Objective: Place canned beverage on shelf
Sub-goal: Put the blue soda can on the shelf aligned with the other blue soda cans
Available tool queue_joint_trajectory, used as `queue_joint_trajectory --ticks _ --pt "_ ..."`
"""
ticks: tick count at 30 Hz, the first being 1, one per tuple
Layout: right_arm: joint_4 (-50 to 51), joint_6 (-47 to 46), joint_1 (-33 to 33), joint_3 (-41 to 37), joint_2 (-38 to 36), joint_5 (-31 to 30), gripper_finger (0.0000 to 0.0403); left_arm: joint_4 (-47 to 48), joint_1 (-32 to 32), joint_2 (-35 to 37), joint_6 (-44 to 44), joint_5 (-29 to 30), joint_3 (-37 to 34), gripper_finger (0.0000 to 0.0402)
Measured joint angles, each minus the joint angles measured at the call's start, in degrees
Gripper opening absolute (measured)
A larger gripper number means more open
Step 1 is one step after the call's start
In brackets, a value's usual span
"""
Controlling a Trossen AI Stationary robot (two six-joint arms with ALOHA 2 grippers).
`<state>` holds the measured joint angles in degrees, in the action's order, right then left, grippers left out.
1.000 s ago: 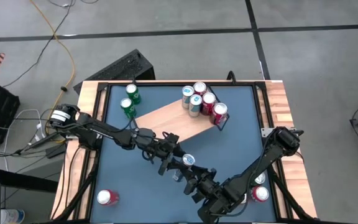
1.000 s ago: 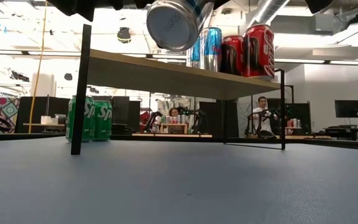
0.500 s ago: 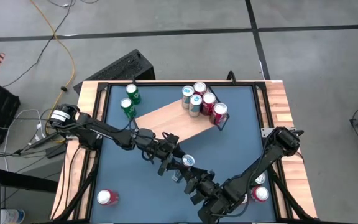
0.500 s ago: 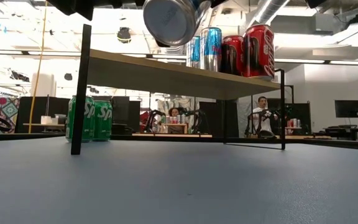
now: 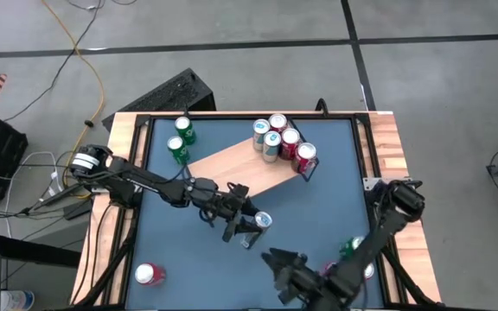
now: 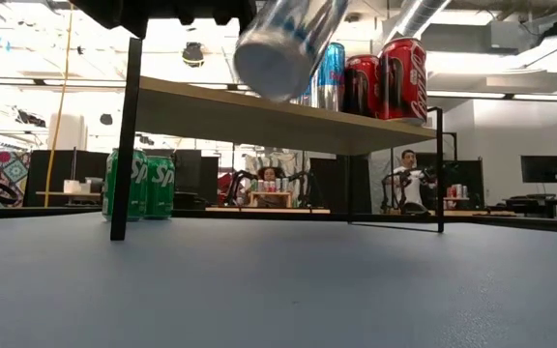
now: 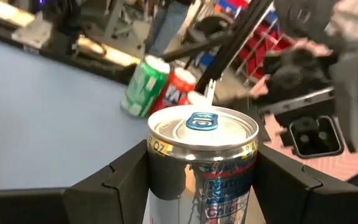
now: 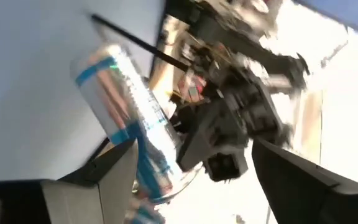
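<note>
A silver-and-blue beverage can (image 5: pixel 262 221) hangs in the air near the table's middle, in front of the shelf (image 5: pixel 240 168), with my left gripper (image 5: pixel 242 226) shut on it. In the low view the can (image 6: pixel 288 39) sits tilted, higher than the shelf board (image 6: pixel 259 111). My right gripper (image 5: pixel 277 259) stands open near the table's near edge, apart from the can, with nothing between its fingers (image 8: pixel 92 186). Several cans (image 5: pixel 279 140) stand on the shelf's far right end. My left gripper pinches the can's round wall (image 7: pixel 157 183) between its two fingers (image 7: pixel 117 186), just below the top rim. The fingers come about level from the table's left. The can is lifted clear of table and shelf and tilted, its tab end (image 7: pixel 201 121) away from the wrist.
Two green cans (image 5: pixel 180 138) stand on the table behind the shelf's left end. A red can (image 5: pixel 150 275) stands at the near left corner. More cans (image 5: pixel 357 259) stand near the right edge, by my right arm. The shelf's left half is bare wood.
My right gripper has come away from the can and drawn back toward the table's near edge, rolling as it went. The can stays in my left gripper and has tipped a little in the low view. My left gripper has kept its place.
</note>
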<state>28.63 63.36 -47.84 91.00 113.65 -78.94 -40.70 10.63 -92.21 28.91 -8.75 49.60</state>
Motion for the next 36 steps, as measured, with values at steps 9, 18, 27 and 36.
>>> queue_joint_trajectory --ticks 9,18,27,36 --pt "-12.1 -32.8 -3.0 0.0 -1.2 -11.3 0.0316 -2.4 2.5 0.2 -8.2 -5.1 0.1 0.0218" --pt "-14.4 -47.0 -0.8 -0.1 -1.6 -11.3 0.0309 -6.6 13.7 0.4 -22.8 12.3 0.1 0.0218" --pt "-14.7 -57.2 -1.9 -0.1 -1.6 -11.2 0.0308 -6.3 30.6 0.3 -36.6 39.4 -0.1 0.0218" --pt "-14.8 -65.5 -1.8 -0.1 -1.6 -11.1 0.0308 -28.2 31.5 -4.9 -32.1 38.5 -10.7 0.0218"
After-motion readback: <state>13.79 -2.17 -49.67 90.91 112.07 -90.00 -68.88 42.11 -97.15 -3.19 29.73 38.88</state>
